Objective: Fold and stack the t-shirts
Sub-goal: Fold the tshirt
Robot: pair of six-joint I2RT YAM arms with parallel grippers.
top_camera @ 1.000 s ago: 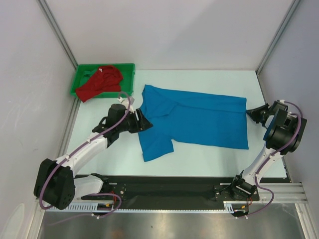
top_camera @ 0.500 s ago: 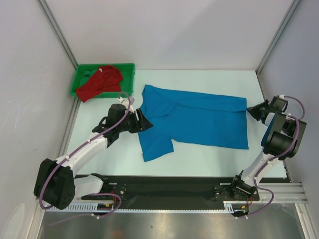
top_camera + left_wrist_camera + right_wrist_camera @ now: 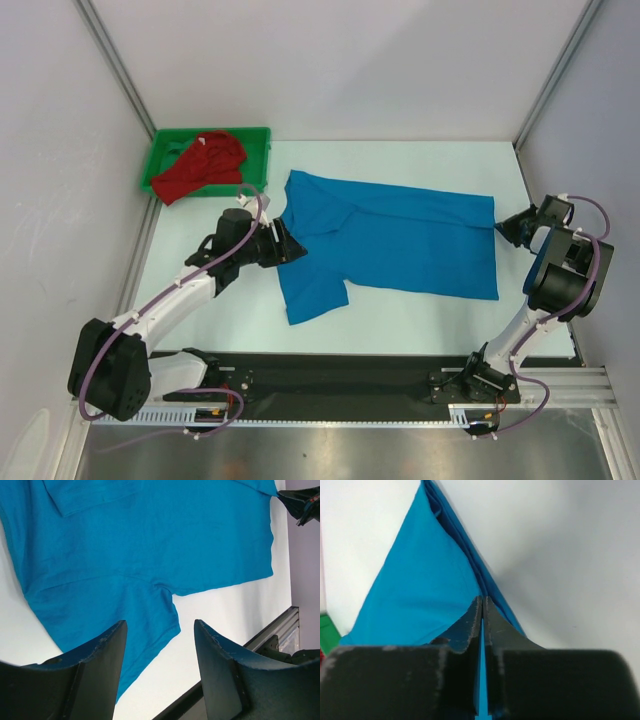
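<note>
While red shirt (image 3: 205, 165) overhangs tray (image 3: 258, 150), blue shirt (image 3: 400, 240) lies beside.

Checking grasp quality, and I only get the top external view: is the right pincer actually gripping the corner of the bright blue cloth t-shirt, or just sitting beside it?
Observer: Gripping. The right wrist view shows the right pincer shut, with a thin strip of the bright blue cloth t-shirt pinched between the jaws.
Operator: And the left pincer?
Observer: The left wrist view shows the left pincer open, its fingers wide apart over the shirt, gripping nothing.
</note>
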